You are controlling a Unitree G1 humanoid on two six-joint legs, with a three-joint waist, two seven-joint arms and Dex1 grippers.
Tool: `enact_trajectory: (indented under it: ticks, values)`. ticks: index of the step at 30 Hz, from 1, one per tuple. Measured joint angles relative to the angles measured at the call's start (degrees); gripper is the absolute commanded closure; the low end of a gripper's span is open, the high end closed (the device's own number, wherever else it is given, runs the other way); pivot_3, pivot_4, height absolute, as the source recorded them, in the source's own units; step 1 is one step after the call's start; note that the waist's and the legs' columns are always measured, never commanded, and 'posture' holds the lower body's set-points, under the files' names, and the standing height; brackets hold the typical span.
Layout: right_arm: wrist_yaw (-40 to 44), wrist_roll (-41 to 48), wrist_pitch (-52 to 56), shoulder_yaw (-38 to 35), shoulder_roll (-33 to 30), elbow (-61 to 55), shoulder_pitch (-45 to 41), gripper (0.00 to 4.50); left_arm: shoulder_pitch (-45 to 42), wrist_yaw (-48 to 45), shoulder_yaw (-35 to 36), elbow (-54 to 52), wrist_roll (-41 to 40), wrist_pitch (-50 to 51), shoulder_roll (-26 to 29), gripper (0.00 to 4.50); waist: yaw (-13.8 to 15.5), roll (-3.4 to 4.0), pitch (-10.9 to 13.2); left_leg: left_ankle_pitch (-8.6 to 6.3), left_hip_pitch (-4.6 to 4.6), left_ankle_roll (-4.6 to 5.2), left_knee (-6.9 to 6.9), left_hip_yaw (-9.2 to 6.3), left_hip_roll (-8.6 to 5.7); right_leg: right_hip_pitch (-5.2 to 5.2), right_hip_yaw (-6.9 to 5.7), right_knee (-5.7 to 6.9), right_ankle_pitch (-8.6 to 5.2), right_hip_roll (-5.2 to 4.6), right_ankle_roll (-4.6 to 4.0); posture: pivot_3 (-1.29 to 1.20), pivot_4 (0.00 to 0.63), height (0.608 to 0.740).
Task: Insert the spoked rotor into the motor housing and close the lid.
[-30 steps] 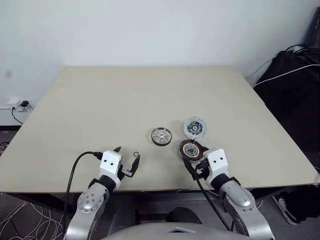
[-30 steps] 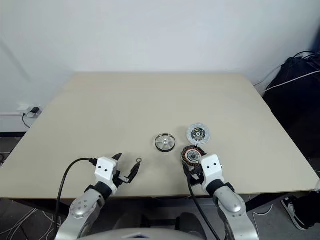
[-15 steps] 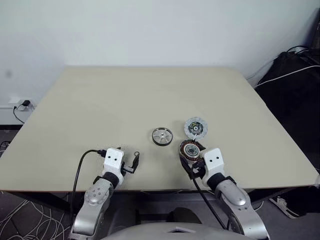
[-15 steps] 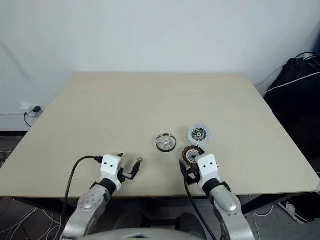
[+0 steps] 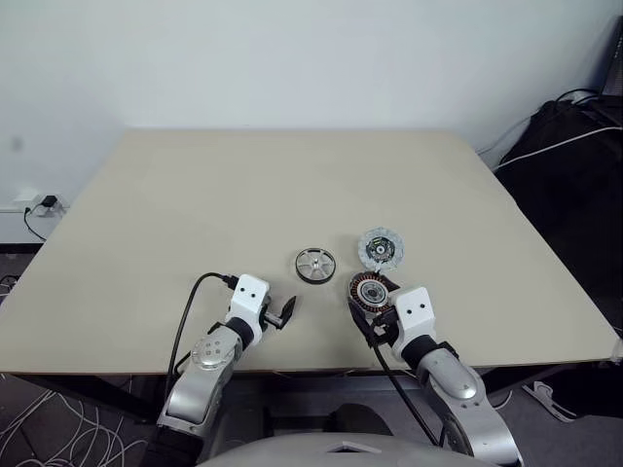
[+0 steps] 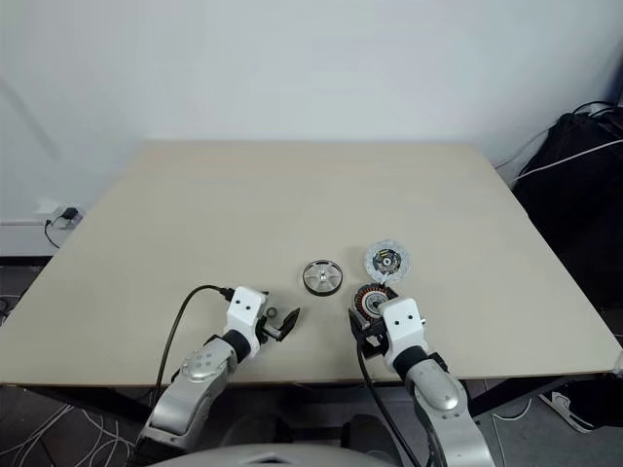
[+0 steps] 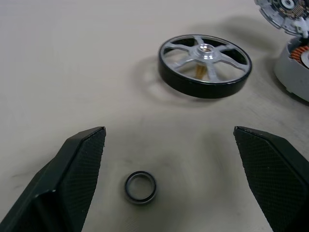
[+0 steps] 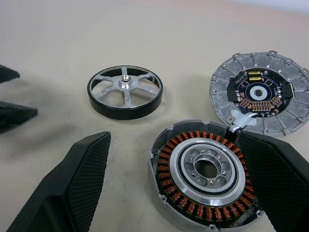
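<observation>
The spoked rotor [image 5: 314,265], a silver wheel with a dark rim, lies flat near the middle of the table. Just right of it sits the motor housing [image 5: 371,291], its copper windings facing up. The pale grey lid [image 5: 380,247] lies behind the housing with its dark patterned face up, joined to it by a white wire. My left gripper [image 7: 169,131] is open low over the table, short of the rotor [image 7: 205,65]. A tiny dark ring [image 7: 140,187] lies between its fingers. My right gripper [image 8: 174,137] is open and straddles the near side of the housing [image 8: 207,176].
The beige table [image 5: 292,185] stretches far behind the parts. Its front edge runs just under both wrists. A black bag with cables [image 5: 574,146] sits off the right side, and a wall socket [image 5: 39,202] off the left.
My left gripper has moved right and forward, lower over the table, so the tiny ring now lies between its open fingers. The right gripper and the parts have stayed put.
</observation>
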Motion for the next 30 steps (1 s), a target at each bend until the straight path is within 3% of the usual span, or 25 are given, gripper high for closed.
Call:
enact_trajectory:
  ticks: [20,30]
  values:
    - [-0.45,-0.02,0.05,0.07,0.50,-0.30,-0.18,0.01,-1.76,2.75,-0.23,1.03,3.24,8.68,-0.21,0.02,-0.04,0.11,-0.27,0.00,0.14,0.00,0.03,-0.01,0.00,0.13,0.02,0.00,-0.07,-0.04,-0.12,0.00,0.000,0.740]
    - [-0.46,-0.40,0.04,0.11,1.13,-0.29,-0.49,0.00,-1.76,3.05,-0.46,0.57,3.45,8.94,-0.05,3.13,-0.07,0.09,-0.29,0.00,0.12,0.00,0.01,-0.02,0.01,0.10,0.03,0.00,-0.07,-0.08,-0.13,0.00,0.000,0.740]
